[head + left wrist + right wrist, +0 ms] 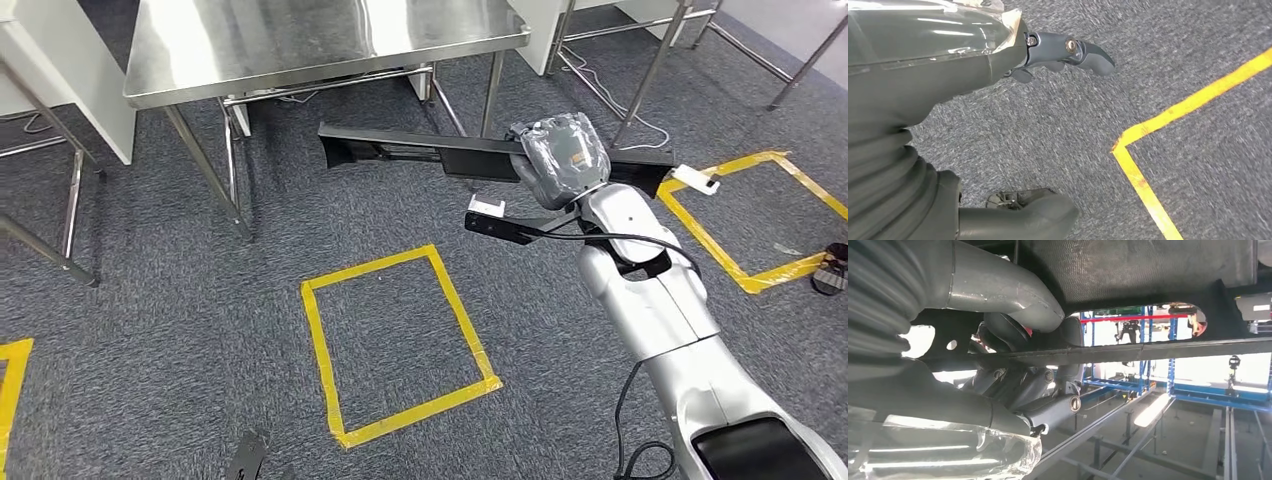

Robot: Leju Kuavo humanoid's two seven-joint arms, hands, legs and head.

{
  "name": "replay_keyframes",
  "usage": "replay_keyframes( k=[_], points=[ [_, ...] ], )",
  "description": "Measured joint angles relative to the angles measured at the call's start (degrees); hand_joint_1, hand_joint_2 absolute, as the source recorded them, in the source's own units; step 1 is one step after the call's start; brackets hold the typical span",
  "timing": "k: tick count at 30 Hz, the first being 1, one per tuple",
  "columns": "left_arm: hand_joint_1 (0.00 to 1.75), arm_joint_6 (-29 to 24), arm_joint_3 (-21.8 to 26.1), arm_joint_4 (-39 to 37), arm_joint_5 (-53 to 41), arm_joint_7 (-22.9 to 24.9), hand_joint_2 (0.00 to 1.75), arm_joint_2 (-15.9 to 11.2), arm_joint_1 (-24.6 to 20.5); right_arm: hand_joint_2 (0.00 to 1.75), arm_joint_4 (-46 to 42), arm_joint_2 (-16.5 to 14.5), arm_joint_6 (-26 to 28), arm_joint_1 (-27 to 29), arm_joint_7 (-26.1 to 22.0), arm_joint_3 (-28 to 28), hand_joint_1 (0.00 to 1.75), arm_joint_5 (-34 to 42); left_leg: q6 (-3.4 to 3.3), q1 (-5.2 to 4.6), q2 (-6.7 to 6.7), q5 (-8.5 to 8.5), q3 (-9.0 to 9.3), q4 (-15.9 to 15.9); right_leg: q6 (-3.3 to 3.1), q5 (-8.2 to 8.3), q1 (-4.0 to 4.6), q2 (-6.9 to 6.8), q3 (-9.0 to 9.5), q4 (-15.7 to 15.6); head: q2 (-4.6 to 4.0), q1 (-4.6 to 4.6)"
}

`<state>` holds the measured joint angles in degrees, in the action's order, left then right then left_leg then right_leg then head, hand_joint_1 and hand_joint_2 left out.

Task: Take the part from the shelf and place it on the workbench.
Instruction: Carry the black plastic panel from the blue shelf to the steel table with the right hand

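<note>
So the part point(430, 150), a long black bar-shaped piece, was being held in the right hand point(560, 160), roughly level and stretched crosswise over the carpet. It was gripped a good way toward one end, so the longer stretch stuck out to the left in the head view, with a small white tag point(693, 180) seen near the shorter end. In the right wrist view the thick grey thumb point(1008, 290) was wrapped over one side of the part point(1148, 265) and the darker fingers point(1013, 385) were curled up against the other side, so a firm grip was shown there.

The steel counter point(300, 45) was seen just beyond the part in the head view, its shiny top bare where visible, its legs planted on the grey carpet point(150, 320). The part was held out in front of the counter's near edge, not resting on it.

A yellow tape rectangle point(395, 345) was marked on the carpet below the part, and a second one point(760, 215) was laid off to the right.

The left hand point(1058, 55) was pointed down at the carpet near a yellow tape corner point(1120, 145). Nothing was held in it, and the fingers were held out nearly straight with the thumb kept apart from them.
</note>
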<state>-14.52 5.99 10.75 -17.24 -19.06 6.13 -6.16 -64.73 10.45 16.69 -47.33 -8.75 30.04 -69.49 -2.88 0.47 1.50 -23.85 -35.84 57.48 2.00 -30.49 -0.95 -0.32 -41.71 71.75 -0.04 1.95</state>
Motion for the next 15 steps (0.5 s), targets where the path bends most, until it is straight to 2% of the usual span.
replay_keyframes(
  k=[1, 2, 3, 4, 5, 8, 10, 12, 13, 14, 15],
  points=[
    [0.0, 0.19, 0.06, 0.0, 0.01, -0.08, 1.75, 0.02, 0.0, 1.75, 0.05, 0.0, 0.01, -0.05, 0.03, 0.08, 1.62, -0.02, 0.22, 0.04, 0.3, -0.22, 0.03, 0.2, 0.53, 1.9, -0.22, 0.05, 1.91, -4.31, 0.0, -0.04],
    [0.0, 0.38, 0.14, 0.0, -0.01, -0.19, 1.75, 0.04, -0.01, 1.75, 0.08, -0.03, 0.01, -0.12, 0.06, 0.18, 1.62, -0.04, 0.55, -0.07, 0.55, -0.55, 0.0, 0.51, 0.75, 3.4, -0.29, 0.11, 3.9, -8.28, -0.01, -0.1],
    [0.0, 0.49, 0.22, 0.0, -0.04, -0.3, 1.75, 0.04, 0.0, 1.75, 0.1, -0.08, 0.01, -0.17, 0.1, 0.26, 1.62, -0.08, 0.89, -0.17, 0.74, -0.87, -0.03, 0.79, 0.63, 4.38, -0.34, 0.16, 5.35, -11.17, -0.01, -0.11],
    [0.0, 0.53, 0.29, 0.0, -0.08, -0.39, 1.75, 0.04, 0.03, 1.75, 0.12, -0.14, 0.01, -0.21, 0.13, 0.35, 1.62, -0.12, 1.16, -0.26, 0.85, -1.1, -0.08, 1.0, 0.28, 4.76, -0.29, 0.2, 6.17, -12.64, -0.01, -0.11],
    [0.0, 0.51, 0.34, 0.0, -0.13, -0.44, 1.75, 0.04, 0.07, 1.75, 0.14, -0.21, 0.01, -0.22, 0.16, 0.43, 1.62, -0.16, 1.39, -0.32, 0.91, -1.25, -0.1, 1.06, -0.22, 4.68, -0.09, 0.2, 6.37, -12.81, -0.01, -0.11],
    [0.0, 0.43, 0.42, 0.0, -0.16, -0.52, 1.75, -0.09, 0.16, 1.75, 0.15, -0.33, 0.02, -0.34, 0.26, 0.66, 1.62, -0.23, 2.11, 0.01, 0.5, -2.14, -0.42, 2.15, -1.43, 4.59, -0.33, 0.13, 6.75, -12.93, 0.0, -0.01],
    [0.0, 0.39, 0.43, 0.0, -0.16, -0.57, 1.75, -0.15, 0.16, 1.75, 0.15, -0.42, 0.03, -0.41, 0.29, 0.78, 1.62, -0.23, 2.71, 0.18, -0.32, -4.69, -2.9, 7.34, -2.16, 4.33, -0.47, 0.11, 7.25, -13.0, 0.0, 0.2],
    [0.0, 0.38, 0.43, 0.0, -0.16, -0.59, 1.75, -0.13, 0.19, 1.75, 0.19, -0.48, 0.03, -0.38, 0.29, 0.96, 1.62, -0.23, 3.03, 0.29, -0.82, -7.47, -7.27, 15.07, -2.67, 3.91, -0.33, 0.1, 7.7, -12.99, 0.0, 0.28],
    [0.0, 0.38, 0.43, 0.0, -0.16, -0.59, 1.75, -0.13, 0.22, 1.75, 0.21, -0.5, 0.03, -0.35, 0.29, 1.07, 1.62, -0.24, 3.03, 0.29, -0.91, -7.63, -8.91, 17.37, -2.78, 3.64, -0.23, 0.1, 8.0, -12.99, 0.0, 0.3],
    [0.0, 0.38, 0.44, 0.0, -0.16, -0.59, 1.75, -0.13, 0.24, 1.75, 0.23, -0.51, 0.03, -0.31, 0.29, 1.14, 1.62, -0.24, 2.88, 0.27, -0.97, -6.5, -9.45, 17.33, -2.8, 3.3, -0.12, 0.1, 8.42, -12.98, -0.01, 0.3],
    [0.0, 0.38, 0.44, 0.0, -0.16, -0.59, 1.75, -0.14, 0.25, 1.75, 0.24, -0.54, 0.03, -0.31, 0.29, 1.19, 1.62, -0.24, 2.54, 0.21, -1.03, -4.23, -8.65, 14.71, -2.73, 2.9, 0.0, 0.11, 8.97, -13.0, -0.01, 0.3]
  ],
)
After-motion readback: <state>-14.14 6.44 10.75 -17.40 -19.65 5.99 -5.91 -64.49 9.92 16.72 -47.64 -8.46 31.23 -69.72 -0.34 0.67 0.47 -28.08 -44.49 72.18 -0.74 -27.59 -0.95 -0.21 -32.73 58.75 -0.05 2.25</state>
